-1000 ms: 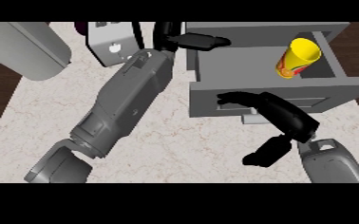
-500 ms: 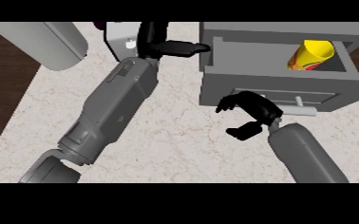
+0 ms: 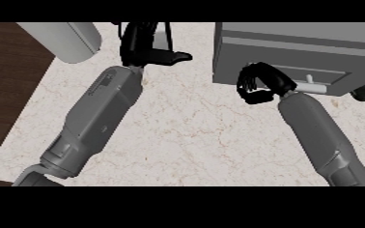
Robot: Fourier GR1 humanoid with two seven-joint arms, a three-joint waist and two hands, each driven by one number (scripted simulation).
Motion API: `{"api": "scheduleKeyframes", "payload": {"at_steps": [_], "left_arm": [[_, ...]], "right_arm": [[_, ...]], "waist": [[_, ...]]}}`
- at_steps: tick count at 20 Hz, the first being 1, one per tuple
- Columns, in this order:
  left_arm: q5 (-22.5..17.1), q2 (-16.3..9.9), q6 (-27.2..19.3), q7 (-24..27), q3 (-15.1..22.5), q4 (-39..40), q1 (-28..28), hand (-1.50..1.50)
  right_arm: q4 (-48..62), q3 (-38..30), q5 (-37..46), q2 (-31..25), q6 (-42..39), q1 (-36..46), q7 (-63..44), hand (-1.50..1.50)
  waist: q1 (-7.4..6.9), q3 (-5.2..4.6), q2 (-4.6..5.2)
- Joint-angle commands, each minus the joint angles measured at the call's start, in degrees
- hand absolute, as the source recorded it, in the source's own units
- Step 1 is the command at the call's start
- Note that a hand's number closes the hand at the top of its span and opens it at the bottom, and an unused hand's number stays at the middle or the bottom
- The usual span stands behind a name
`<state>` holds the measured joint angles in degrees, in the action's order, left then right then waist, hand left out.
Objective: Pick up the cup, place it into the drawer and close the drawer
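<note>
The grey drawer unit (image 3: 288, 38) stands at the upper right of the head view. Its drawer front (image 3: 328, 65) still sticks out a little from the unit, with a small pale handle (image 3: 311, 80). The cup shows nowhere; the drawer's inside is hidden. My right hand (image 3: 262, 83) is at the left part of the drawer front, fingers curled with nothing in them, knuckles against the front. My left hand (image 3: 146, 48) rests near the top edge, left of the unit, fingers straight and thumb pointing right.
A light grey rounded appliance (image 3: 65, 41) lies at the top left. A white object (image 3: 161, 37) stands behind my left hand. The marble counter (image 3: 192, 135) ends at the left, where dark wood floor (image 3: 18, 82) shows. A dark shape (image 3: 358, 94) sits at the right edge.
The drawer was open with the yellow cup lying inside; now it is pushed almost in and the cup is out of sight. My right hand was already at the drawer front.
</note>
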<state>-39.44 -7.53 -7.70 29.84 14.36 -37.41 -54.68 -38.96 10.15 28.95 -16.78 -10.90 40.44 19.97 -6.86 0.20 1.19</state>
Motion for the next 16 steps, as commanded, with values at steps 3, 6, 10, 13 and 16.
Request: {"api": "scheduleKeyframes", "payload": {"at_steps": [3,6,10,13,16], "left_arm": [[0.1,-1.8,2.3,-0.9,0.9,-3.8,3.7,-1.5],[-0.5,-3.4,3.3,-1.6,0.2,-4.3,4.2,-1.5],[-0.4,-3.7,4.9,-2.5,1.1,-5.2,4.7,-1.5],[-0.4,-3.7,5.3,-2.6,1.2,-5.7,5.6,-1.5],[-0.7,-4.3,6.6,-2.3,1.1,-6.4,6.2,-1.5]], "right_arm": [[10.2,-7.5,-2.9,-4.1,1.9,9.8,3.2,1.5],[11.4,-9.7,-4.1,-6.5,1.9,11.6,2.6,1.5],[10.8,-11.1,-5.6,-6.8,0.8,13.9,0.0,1.5],[10.3,-11.7,-6.8,-7.9,-1.3,14.2,0.0,1.5],[9.0,-12.0,-7.6,-9.3,-2.8,14.0,0.6,1.5]], "waist": [[-2.13,0.12,0.63],[-2.65,0.12,0.97],[-4.35,0.08,1.35],[-4.58,0.06,1.4],[-5.26,0.0,1.68]]}}
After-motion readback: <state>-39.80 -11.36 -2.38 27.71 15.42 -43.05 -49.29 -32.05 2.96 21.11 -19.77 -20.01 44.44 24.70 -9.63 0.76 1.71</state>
